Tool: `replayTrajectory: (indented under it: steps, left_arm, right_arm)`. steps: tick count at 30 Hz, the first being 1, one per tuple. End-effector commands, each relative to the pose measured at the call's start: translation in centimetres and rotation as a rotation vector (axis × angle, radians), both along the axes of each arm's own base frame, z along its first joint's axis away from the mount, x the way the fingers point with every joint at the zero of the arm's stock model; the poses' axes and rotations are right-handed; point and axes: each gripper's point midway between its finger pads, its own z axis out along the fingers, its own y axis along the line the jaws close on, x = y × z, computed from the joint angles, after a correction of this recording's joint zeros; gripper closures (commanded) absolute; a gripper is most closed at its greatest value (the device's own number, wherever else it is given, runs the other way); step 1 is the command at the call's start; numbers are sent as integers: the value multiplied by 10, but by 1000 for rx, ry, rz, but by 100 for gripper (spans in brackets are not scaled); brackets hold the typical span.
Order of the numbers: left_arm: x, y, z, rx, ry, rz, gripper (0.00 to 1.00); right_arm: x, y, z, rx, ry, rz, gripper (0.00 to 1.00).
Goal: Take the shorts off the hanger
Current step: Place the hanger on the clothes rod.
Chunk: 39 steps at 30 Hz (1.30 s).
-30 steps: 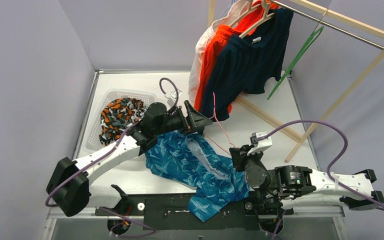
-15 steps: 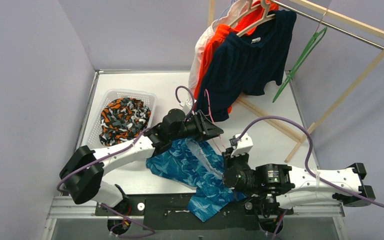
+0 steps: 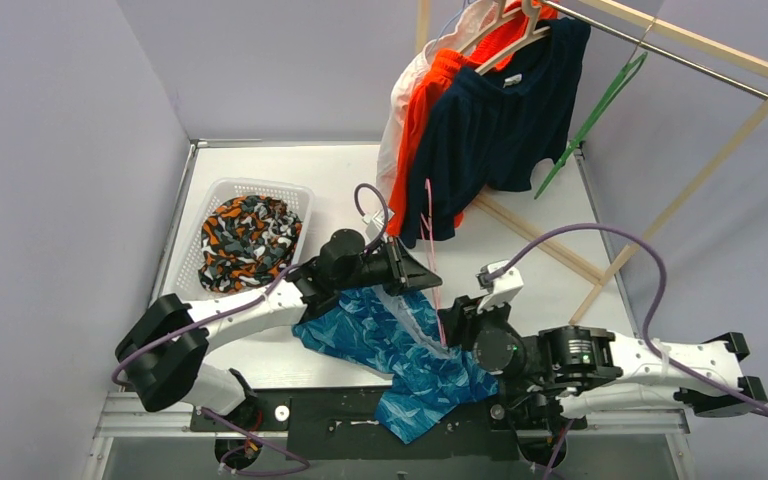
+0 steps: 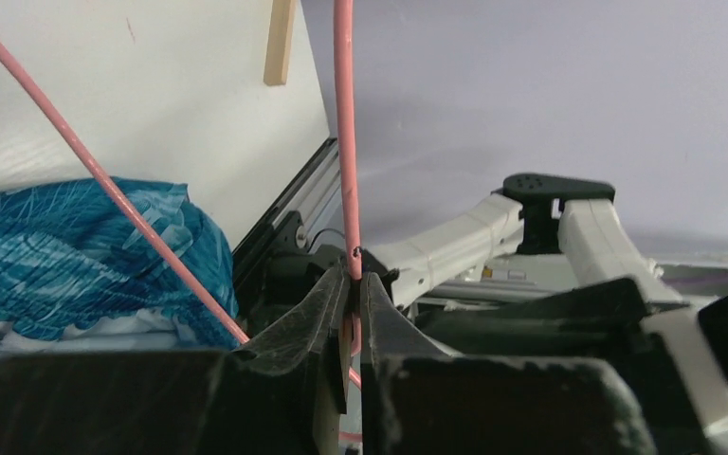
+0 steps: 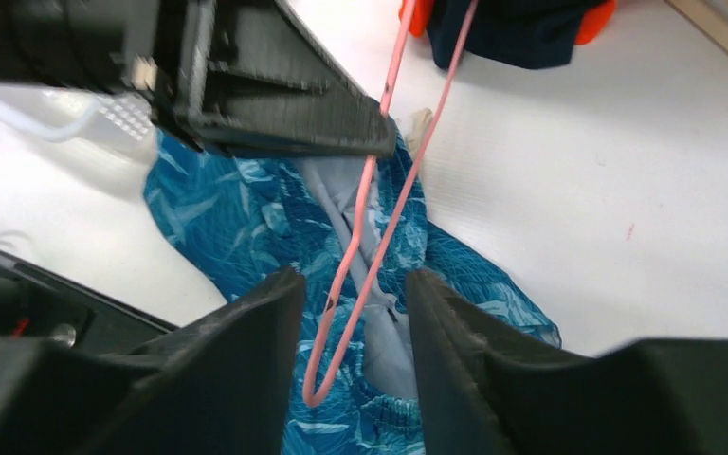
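The teal-blue patterned shorts [image 3: 380,345] lie crumpled on the table between my two arms, off the pink wire hanger [image 3: 429,230]. My left gripper [image 3: 422,278] is shut on that hanger's wire [image 4: 344,114], seen pinched between the left gripper [image 4: 353,280] jaws. My right gripper [image 5: 351,284] is open over the teal shorts [image 5: 237,227]. The hanger's looped end [image 5: 332,302] hangs between the right jaws without touching either one. In the top view the right gripper [image 3: 450,325] sits just below the left one. Navy shorts [image 3: 490,130], orange shorts [image 3: 425,120] and white shorts [image 3: 397,110] hang on the rack.
A white basket [image 3: 295,195] at the back left holds the camouflage shorts [image 3: 245,235]. The wooden rack [image 3: 700,45] stands at the back right, its base bar [image 3: 540,235] lying on the table. A bare green hanger [image 3: 590,120] hangs on the rail.
My left gripper swung right and shut on the pink hanger's wire. My right gripper opened and let go of the hanger's lower end.
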Motion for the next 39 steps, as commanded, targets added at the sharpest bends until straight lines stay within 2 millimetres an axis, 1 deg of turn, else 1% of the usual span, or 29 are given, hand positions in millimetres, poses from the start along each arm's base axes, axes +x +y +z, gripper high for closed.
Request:
replayTrajectory:
  steps: [1,4,7,10,11,13,14,16,18,19,20,22,23,25,28,30,31,32,34,37,39]
  left_arm:
    - [-29,5,35,-86,-166,-147,100]
    - [-43,13,35,-66,-239,-206,100]
    - [-55,21,24,-9,-286,-274,100]
    - [-71,31,24,-14,-323,-331,100]
    - [-76,34,22,-12,-329,-353,100]
    - [-87,39,19,3,-346,-417,100]
    - [-90,40,19,12,-355,-446,100]
    - [-97,43,19,29,-382,-503,100]
    - [-101,44,21,40,-398,-543,100]
    - [-103,46,21,50,-401,-558,100]
    - [-105,47,23,48,-409,-572,100]
    - [-109,50,26,41,-418,-591,100]
    - [-111,52,27,39,-422,-596,100]
    - [-114,55,30,30,-428,-599,100]
    - [-118,56,35,5,-431,-609,100]
    - [-119,54,40,-25,-433,-615,100]
    - [-121,54,42,-44,-430,-627,100]
    - [-121,54,45,-60,-432,-630,100]
    - [-123,53,50,-82,-426,-633,100]
    - [-120,55,51,-94,-418,-620,100]
    - [-119,57,52,-108,-410,-613,100]
  right_arm:
    - [-4,-1,45,181,-2,34,51]
    - [-2,-8,61,228,-18,14,46]
    - [7,-16,73,258,-36,-76,42]
    - [17,-18,86,295,-61,-180,39]
    - [20,-14,89,295,-71,-200,39]
    - [26,-5,96,236,-113,-208,39]
    - [30,-3,97,209,-126,-232,38]
    - [41,3,100,165,-136,-262,37]
    - [54,13,102,130,-133,-242,37]
    - [60,18,101,124,-133,-230,38]
    - [66,16,100,121,-140,-234,41]
    - [73,14,101,130,-160,-222,54]
    - [76,13,102,143,-167,-208,59]
    - [79,14,104,177,-170,-155,61]
    - [76,32,104,213,-161,1,63]
    - [72,48,98,200,-152,88,62]
    - [72,54,91,183,-140,106,62]
    - [73,57,86,168,-134,116,62]
    - [77,56,76,142,-121,92,69]
    - [79,50,76,168,-134,75,75]
    - [79,47,81,193,-155,72,85]
